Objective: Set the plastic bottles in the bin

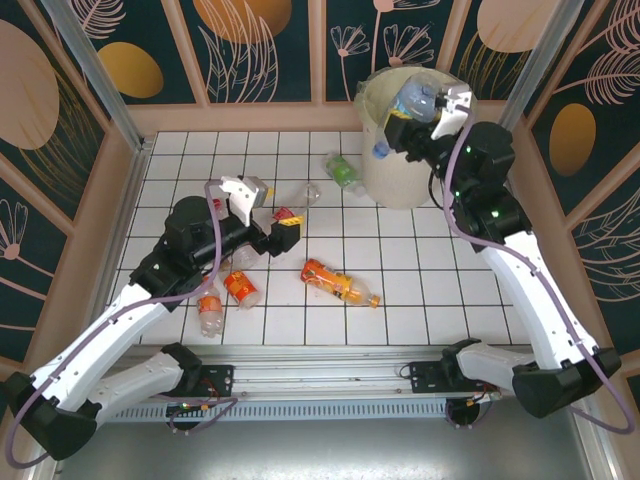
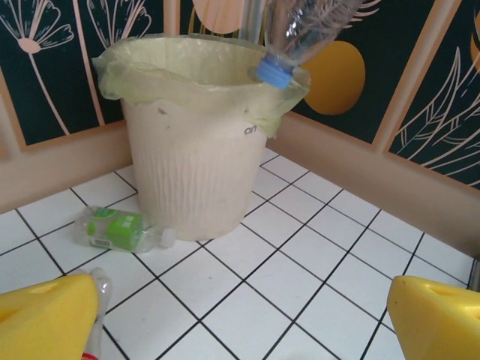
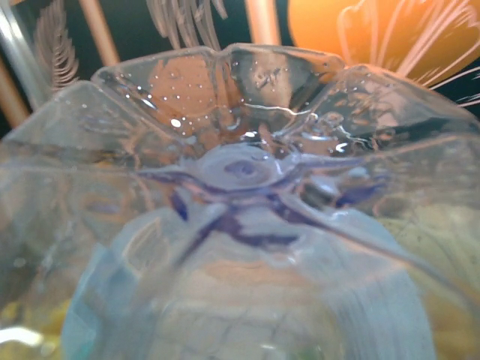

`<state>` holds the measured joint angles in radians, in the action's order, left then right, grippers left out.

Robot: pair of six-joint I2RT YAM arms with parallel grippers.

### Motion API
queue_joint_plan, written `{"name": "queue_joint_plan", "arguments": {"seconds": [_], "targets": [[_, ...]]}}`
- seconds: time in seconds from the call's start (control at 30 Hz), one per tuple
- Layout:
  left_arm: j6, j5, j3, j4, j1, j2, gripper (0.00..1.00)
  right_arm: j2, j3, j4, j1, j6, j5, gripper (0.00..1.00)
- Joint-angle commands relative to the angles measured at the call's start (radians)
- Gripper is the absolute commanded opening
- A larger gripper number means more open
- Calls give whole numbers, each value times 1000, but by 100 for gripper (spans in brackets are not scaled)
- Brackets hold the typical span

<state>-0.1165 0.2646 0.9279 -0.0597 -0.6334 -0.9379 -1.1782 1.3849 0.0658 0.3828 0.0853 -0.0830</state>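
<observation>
**A:** Where was the bottle (image 1: 412,100) at?

**B:** It was clamped in the right gripper (image 1: 428,112), cap down, right over the bin (image 2: 187,150) rim. Ideally it'd be carried further inward before being released, so it wouldn't be bounced off the edge.

**A:** And the left gripper (image 2: 240,322)?

**B:** It was spread wide above the tiles, with nothing held.

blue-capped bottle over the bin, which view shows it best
Top external: the blue-capped bottle shows nearly whole, tilted in the right gripper over the bin. Left wrist catches its cap and neck; right wrist, its blurred base.
</observation>
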Motion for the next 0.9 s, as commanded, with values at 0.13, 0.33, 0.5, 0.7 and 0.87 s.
{"name": "queue_joint_plan", "arguments": {"seconds": [0.13,0.33,0.5,0.7,0.87], "targets": [[40,-28,-11,-34,2,0,99,-201,213,5,-61,-117,129,65],[54,-37,-24,-41,2,13,99,-417,431,95,-103,-163,135,65],[55,-47,-29,-42,3,16,99,-557,562,177,-129,-156,75,65],[50,-90,-31,-52,2,16,98,-693,711,329,-144,-143,-5,66],[28,-129,-13,-76,1,-9,99,-754,751,400,-145,-151,-33,68]]}}
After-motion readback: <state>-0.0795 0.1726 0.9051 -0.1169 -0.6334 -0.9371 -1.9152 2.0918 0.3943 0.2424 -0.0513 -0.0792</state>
